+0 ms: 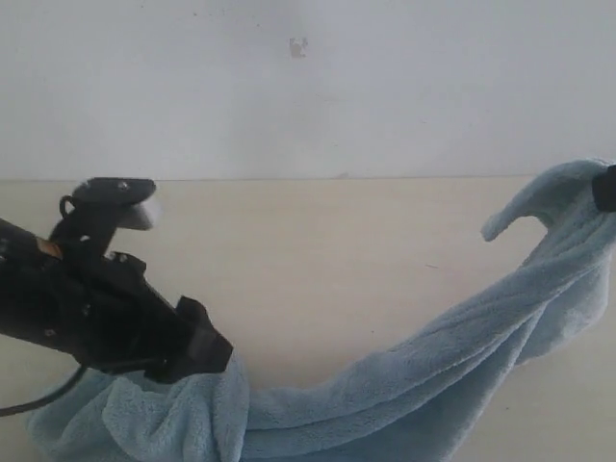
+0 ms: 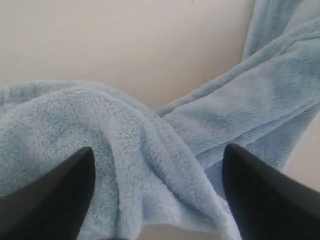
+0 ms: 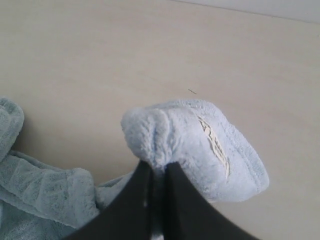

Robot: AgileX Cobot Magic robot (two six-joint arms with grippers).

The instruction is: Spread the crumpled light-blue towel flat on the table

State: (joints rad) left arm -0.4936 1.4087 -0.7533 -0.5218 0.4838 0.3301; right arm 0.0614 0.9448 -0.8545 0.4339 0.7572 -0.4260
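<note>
The light-blue towel (image 1: 414, 380) lies in a twisted band across the table (image 1: 318, 250), bunched at the lower left and rising to the right edge. My right gripper (image 3: 159, 167) is shut on a lifted corner of the towel (image 3: 195, 145), which carries a small tag (image 3: 215, 145); in the exterior view only a black bit of it (image 1: 605, 188) shows. My left gripper (image 2: 157, 165) is open, its black fingers (image 2: 55, 200) standing apart over the crumpled end of the towel (image 2: 125, 145). In the exterior view the left gripper (image 1: 197, 351) sits on the bunched part.
A white wall (image 1: 308, 87) runs behind the table's far edge. Bare beige tabletop lies between the two arms and beyond the towel. A black cable (image 1: 38, 399) hangs from the left arm.
</note>
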